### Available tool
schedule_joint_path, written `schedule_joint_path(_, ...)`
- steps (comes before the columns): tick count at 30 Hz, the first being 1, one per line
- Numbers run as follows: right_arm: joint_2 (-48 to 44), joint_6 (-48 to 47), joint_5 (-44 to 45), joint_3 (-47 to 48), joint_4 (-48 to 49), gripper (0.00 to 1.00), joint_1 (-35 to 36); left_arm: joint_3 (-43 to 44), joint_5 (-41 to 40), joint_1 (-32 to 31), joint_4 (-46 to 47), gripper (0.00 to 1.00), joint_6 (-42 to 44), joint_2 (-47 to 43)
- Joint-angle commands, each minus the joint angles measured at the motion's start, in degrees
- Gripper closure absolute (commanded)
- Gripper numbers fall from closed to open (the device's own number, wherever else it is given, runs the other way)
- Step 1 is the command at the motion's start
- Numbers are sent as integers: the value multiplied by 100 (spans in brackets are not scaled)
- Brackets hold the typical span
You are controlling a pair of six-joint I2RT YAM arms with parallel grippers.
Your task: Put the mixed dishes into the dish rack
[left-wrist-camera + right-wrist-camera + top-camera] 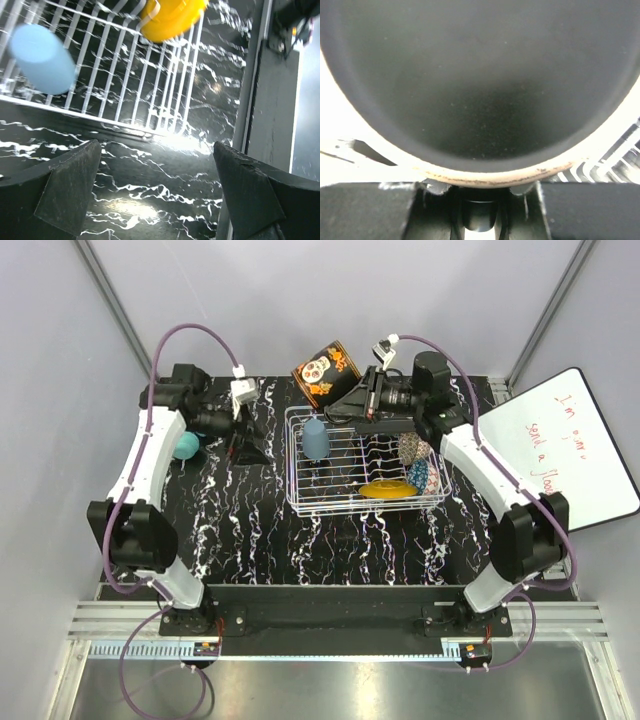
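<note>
Though its view is crowded, the right claw [368, 405] seems clamped on the dark mug [480, 85], above the far rim of the dish rack [291, 460].

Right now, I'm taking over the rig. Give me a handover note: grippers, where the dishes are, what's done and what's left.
Left gripper: open and empty, well above the table beside the dish rack.
Right gripper: shut on the rim of the dark mug, at the rack's far edge.
Done, in the rack: light blue cup, mustard-yellow plate, gold lattice bowl.
Not loaded: dark mug, still in the right gripper.
Left: set the mug in the rack.
</note>
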Motion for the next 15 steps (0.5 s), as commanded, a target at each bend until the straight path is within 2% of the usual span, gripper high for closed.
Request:
schedule_joint_path(1, -819, -2039, 558, 535, -1632, 100, 80, 438, 572, 205, 7, 1, -279, 187)
schedule_joint_path(4, -1021, -3235, 1462, 719, -3030, 100, 282, 255, 352, 214, 358, 1, -918, 213)
schedule_joint_path(7, -1162, -3923, 2464, 737, -3790, 100, 712, 96, -51, 205, 666, 1, -1245, 257)
schedule_joint_path(11, -1250, -4224, 3274, 570, -4046, 100, 1179, -27, -667, 214, 921, 1, -1878, 397)
schedule_joint_path(15, -1215, -4383, 3853, 570, -4222, 100, 1521, -239, -957, 214, 1096, 1, -2055, 415)
